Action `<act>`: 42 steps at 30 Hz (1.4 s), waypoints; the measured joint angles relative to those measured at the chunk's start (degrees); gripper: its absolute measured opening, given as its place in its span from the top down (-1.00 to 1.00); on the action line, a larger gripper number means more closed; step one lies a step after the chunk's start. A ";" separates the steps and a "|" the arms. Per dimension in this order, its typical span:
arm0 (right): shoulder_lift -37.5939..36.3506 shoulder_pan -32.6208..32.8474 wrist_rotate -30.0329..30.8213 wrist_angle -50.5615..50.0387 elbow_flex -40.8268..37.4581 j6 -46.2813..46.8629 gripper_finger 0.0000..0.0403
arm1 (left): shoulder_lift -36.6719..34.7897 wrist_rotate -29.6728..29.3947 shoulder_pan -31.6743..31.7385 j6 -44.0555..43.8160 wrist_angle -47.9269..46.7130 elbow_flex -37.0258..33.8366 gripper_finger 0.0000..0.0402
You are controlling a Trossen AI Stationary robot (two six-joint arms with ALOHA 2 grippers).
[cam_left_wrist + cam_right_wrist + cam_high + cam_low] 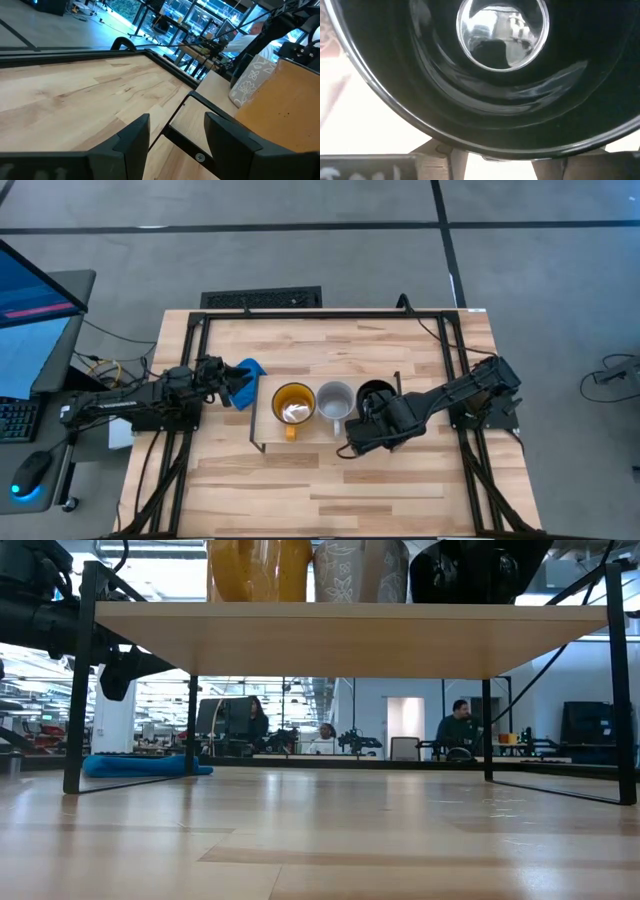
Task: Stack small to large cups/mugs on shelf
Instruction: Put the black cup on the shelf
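Note:
Three mugs stand in a row on the shelf (pixel 310 438), a low wood board on black wire legs. From left to right they are the yellow-orange mug (pixel 293 404), the pale grey-white mug (pixel 335 400) and the glossy black mug (pixel 376 393). The low view shows their bases resting on the shelf top (pixel 340 635). My right gripper (pixel 362 426) hangs over the black mug's near side. Its wrist view looks down into the black mug (pixel 502 60), whose rim hides the tips. My left gripper (pixel 238 388) is open, left of the shelf beside the blue cloth (pixel 251 369).
The blue cloth (pixel 145 765) lies on the tabletop behind the shelf's left end. The left wrist view shows the yellow-orange mug (pixel 280 110), the grey-white mug (pixel 250 75) and a black wire leg (pixel 185 142). People sit in the room beyond the table.

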 joint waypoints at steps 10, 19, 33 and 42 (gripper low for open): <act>0.03 0.00 -1.37 -0.43 1.42 -0.10 0.04 | 0.00 0.00 0.00 0.00 0.00 -0.01 0.11; 0.00 0.00 -1.23 -3.58 4.54 -1.51 0.05 | 0.00 0.08 -0.01 0.00 0.00 -0.01 0.11; 0.00 0.00 -1.23 -3.60 7.38 -2.00 0.05 | 0.00 2.67 -0.02 0.00 -0.44 0.00 0.11; 0.00 0.00 -1.22 -3.61 9.16 -2.51 0.05 | 0.00 2.77 -0.02 0.00 -0.46 -0.01 0.11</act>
